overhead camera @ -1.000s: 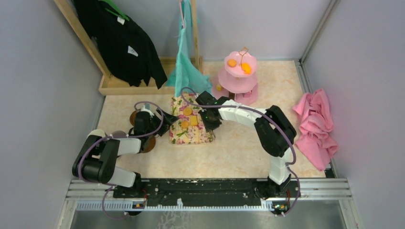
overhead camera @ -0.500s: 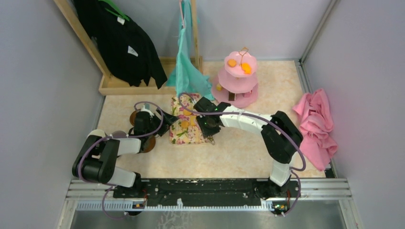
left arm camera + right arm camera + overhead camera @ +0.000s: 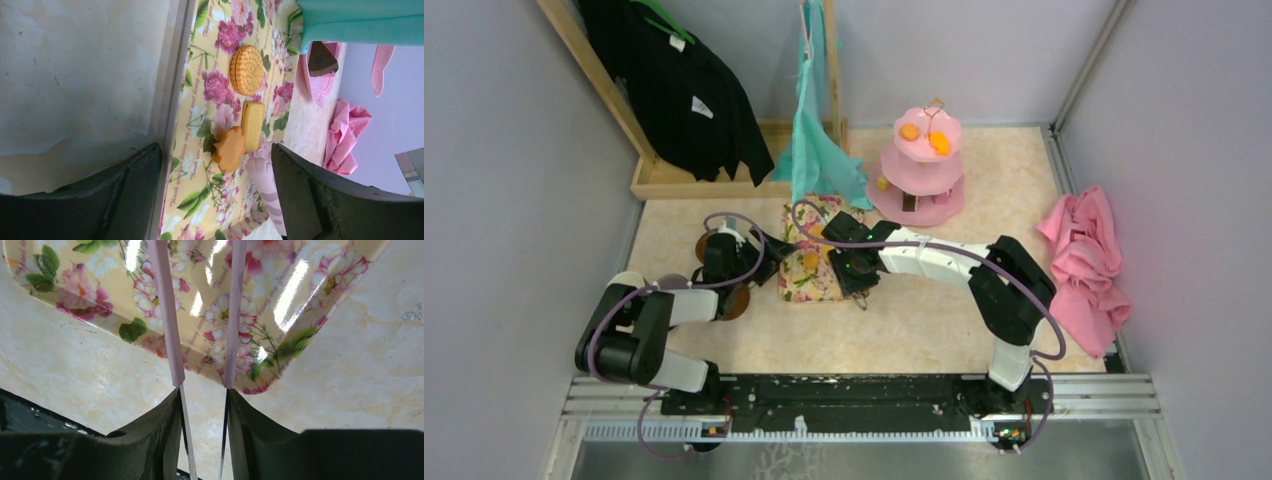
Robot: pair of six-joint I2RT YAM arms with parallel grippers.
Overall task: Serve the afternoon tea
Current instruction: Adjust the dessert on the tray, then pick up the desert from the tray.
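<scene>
Marbled worktop (image 3: 924, 330) | left gripper (image 3: 216, 155) apart; right gripper (image 3: 202, 395) clamps pink tongs (image 3: 165, 315) | I'd centre tips astride orange scalloped snack (image 3: 230, 149) first.

The right gripper (image 3: 202, 402) comes up from the bottom edge, its two dark fingers (image 3: 155, 440) pressed one on each side against the thin metal blades of a pair of pink tongs (image 3: 166, 320). The tongs' two pink arms run on, a little apart, over the corner of a glossy floral tray (image 3: 305, 300) lying on the pale marbled table (image 3: 360, 385).
</scene>
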